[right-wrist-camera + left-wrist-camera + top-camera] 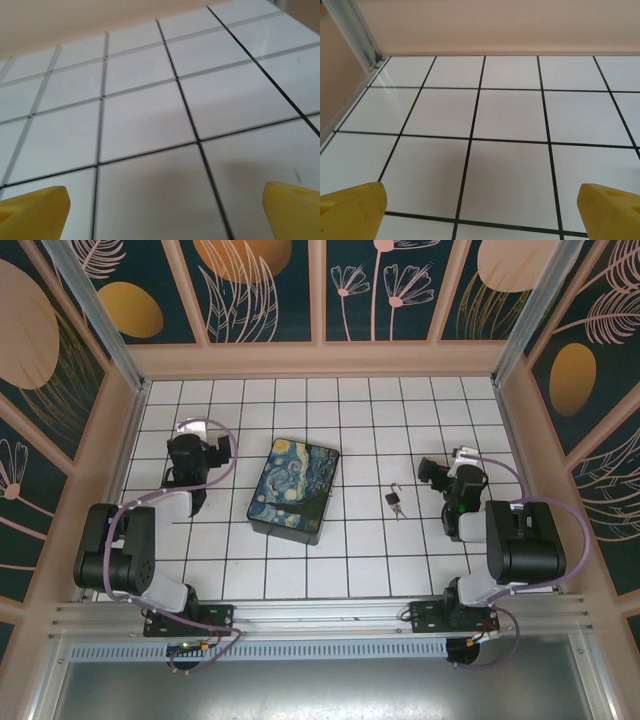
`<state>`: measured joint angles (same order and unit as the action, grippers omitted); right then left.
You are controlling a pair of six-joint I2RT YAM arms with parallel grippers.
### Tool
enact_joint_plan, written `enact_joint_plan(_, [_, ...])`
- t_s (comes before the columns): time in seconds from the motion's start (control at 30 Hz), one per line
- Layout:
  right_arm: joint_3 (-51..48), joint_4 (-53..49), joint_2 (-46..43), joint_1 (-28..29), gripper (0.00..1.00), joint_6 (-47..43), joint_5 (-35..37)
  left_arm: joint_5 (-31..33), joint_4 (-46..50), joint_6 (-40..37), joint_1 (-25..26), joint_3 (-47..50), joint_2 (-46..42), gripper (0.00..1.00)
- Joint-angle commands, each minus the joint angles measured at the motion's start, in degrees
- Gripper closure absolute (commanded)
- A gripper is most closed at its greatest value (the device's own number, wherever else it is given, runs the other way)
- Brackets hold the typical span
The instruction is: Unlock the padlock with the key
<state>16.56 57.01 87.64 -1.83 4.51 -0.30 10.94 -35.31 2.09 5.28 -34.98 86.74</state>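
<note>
The tiny black padlock [394,494] lies on the white tiled floor right of centre, and the slim key [399,510] lies touching its near side. My right gripper [442,469] hovers about one tile to the right of them. In the right wrist view that gripper [165,212] is open, its yellow fingertips [35,210] wide apart over bare tile. My left gripper [192,442] is far off at the left side. In the left wrist view it [480,212] is open too, with nothing between its yellow fingertips [352,207].
A dark box with a blue-and-yellow starry-night lid [293,488] sits between the arms, left of the padlock. Pinkish walls [320,360] enclose the tiled floor on three sides. An aluminium post [355,32] stands in the far left corner.
</note>
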Motion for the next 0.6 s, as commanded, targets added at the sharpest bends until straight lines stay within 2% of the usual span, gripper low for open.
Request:
enact_joint_plan(0.0, [-6.0, 23.6, 2.5, -1.4, 0.01, -1.8, -0.8, -4.4, -6.6, -2.6, -0.2, 4.8, -3.3, 0.01])
enact_joint_plan(0.07, [-4.9, 19.7, 1.6, -0.9, 0.01, -1.6, 0.9, -3.8, -17.6, -2.3, -0.1, 11.4, -1.9, 0.01])
enact_joint_plan(0.1, [-4.6, 20.1, 1.9, -0.3, 0.01, -2.4, 0.9, -3.4, -18.2, -3.2, -0.3, 11.9, -2.0, 0.01])
enact_joint_plan(0.2, [-4.5, 19.4, 1.8, -0.3, 0.01, -2.6, 0.9, -8.7, -22.9, -0.4, -4.2, 13.8, -1.3, 0.01])
enact_joint_plan(0.23, [-4.5, 19.7, 1.9, -0.2, 0.01, -2.6, 0.9, -6.5, -28.2, 1.3, -4.8, 16.4, -0.9, 0.01])
enact_joint_plan(0.3, [-4.6, 19.6, 1.8, -0.2, 0.01, -2.6, 0.9, -6.3, -42.9, 1.2, -4.8, 22.5, 1.9, 0.01])
enact_joint_plan(0.37, [-4.6, 19.6, 1.8, -0.1, 0.01, -2.7, 0.9, -4.5, -34.8, 1.6, -4.7, 20.5, -0.2, 0.01])
enact_joint_plan(0.4, [-4.6, 19.6, 1.8, -0.1, 0.01, -2.7, 0.9, -3.8, -39.0, 1.9, -4.7, 21.6, 0.8, 0.01])
enact_joint_plan(0.47, [-4.6, 19.6, 1.8, 0.0, 0.01, -2.8, 2.2, -3.7, -36.4, 2.0, -4.7, 21.1, 0.0, 0.01])
enact_joint_plan(0.57, [-4.6, 19.6, 1.8, 0.2, 0.01, -2.8, 2.4, -3.6, -37.4, 2.0, -4.7, 21.3, 0.3, 0.01])
